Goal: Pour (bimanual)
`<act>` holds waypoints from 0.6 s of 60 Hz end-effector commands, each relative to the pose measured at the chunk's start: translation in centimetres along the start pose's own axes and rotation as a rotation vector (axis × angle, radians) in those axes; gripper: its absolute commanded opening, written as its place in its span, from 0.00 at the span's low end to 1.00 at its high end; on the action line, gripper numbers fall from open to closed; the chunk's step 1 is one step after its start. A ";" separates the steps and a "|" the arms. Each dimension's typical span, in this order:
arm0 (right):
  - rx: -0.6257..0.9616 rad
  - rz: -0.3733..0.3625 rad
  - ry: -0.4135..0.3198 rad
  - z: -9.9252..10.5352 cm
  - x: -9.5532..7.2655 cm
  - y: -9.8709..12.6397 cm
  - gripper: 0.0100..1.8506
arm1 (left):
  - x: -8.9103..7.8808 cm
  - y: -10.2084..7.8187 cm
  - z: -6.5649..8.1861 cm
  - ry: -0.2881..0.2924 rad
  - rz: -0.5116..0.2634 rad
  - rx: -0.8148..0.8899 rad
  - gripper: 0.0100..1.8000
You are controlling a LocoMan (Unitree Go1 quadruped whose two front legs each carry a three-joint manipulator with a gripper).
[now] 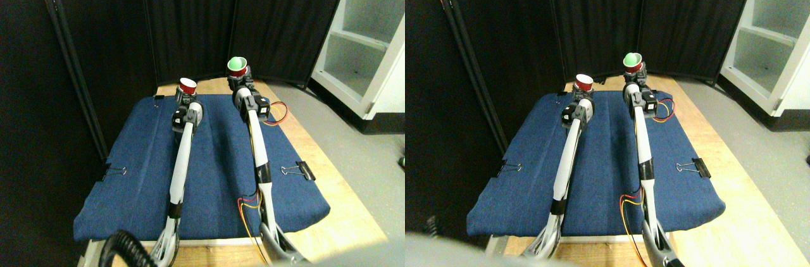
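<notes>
a: while both limbs are stretched out over the desk, what carries the scene?

b: the desk itself, wooden, with a blue cloth clipped across it; everything the task needs is above the far end of that cloth.

a: and the two arms?

b: the left pincer is out ahead and grasps a red cup, which sits just above it, roughly upright, mouth up. the right pincer grasps a second cup, red with a green inside, tilted so its mouth faces partly toward the camera.

a: so how does one cup lie from the other?

b: from the right pincer, the red cup is off to its left and lower, a little nearer the robot. the two are near each other but apart; there is a clear gap of cloth and dark curtain between them. the green-lined cup rides higher than the other.

a: which one pours, do you think?

b: my guess is the higher, tilted one on the right, since it already leans. its mouth would need to swing leftward and down over the red cup's rim, or the left arm could bring its cup under.

a: anything inside them?

b: too small to tell.
</notes>
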 end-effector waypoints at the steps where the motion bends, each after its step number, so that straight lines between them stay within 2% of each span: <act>1: -0.013 0.050 0.018 -0.3 0.2 1.2 0.17 | 0.0 -0.6 -0.9 -0.003 -0.012 -0.032 0.18; 21: -0.109 0.058 0.046 -1.0 0.9 1.5 0.17 | -0.8 -1.3 -1.9 0.064 0.001 -0.053 0.18; 31: -0.162 0.050 0.058 -1.1 1.4 1.8 0.17 | -1.0 -1.5 -2.2 0.072 0.009 -0.048 0.18; 36: -0.187 0.049 0.058 -1.1 1.6 2.0 0.17 | -1.2 -1.7 -2.5 0.104 0.022 -0.045 0.18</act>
